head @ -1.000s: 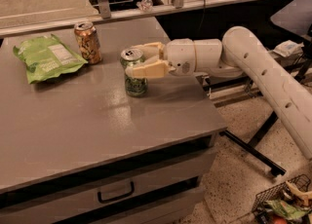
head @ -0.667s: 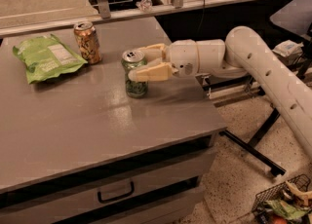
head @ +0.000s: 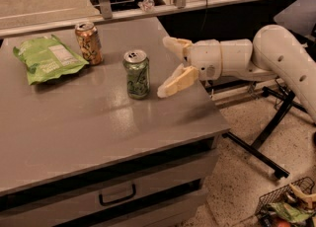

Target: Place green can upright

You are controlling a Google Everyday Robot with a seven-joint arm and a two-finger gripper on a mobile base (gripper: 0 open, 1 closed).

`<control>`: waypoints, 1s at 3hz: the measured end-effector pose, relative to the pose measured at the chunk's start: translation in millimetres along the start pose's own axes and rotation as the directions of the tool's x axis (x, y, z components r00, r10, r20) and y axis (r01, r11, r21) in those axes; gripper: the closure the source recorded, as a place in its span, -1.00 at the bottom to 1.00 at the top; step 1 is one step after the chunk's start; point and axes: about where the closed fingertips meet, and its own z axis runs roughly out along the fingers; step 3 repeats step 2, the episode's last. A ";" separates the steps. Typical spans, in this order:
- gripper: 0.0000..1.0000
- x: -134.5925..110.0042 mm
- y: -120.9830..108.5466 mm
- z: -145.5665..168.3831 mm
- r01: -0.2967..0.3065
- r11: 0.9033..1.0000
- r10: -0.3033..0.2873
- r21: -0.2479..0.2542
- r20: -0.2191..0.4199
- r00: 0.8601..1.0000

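Note:
The green can (head: 137,74) stands upright on the grey table (head: 89,127), near the middle. Its silver top faces up. My gripper (head: 165,66) is just to the right of the can, open and empty, with its fingers spread wide and clear of the can. One finger (head: 177,81) points down-left toward the table and the other (head: 174,45) sits higher behind it. The white arm (head: 256,58) reaches in from the right.
An orange-tan soda can (head: 89,42) stands at the back left of the table. A flat light-green chip bag (head: 48,57) lies beside it. The table's right edge runs under my gripper. A drawer handle (head: 117,195) is in front. A black stand (head: 269,127) and a basket (head: 286,206) are on the floor.
My gripper was partly open around the green can; it has opened wider and drawn back to the right. The can stays standing on the table.

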 end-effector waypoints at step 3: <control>-1.00 4.8 -1.5 -45.4 -0.042 0.985 0.055 0.167 -0.075 0.996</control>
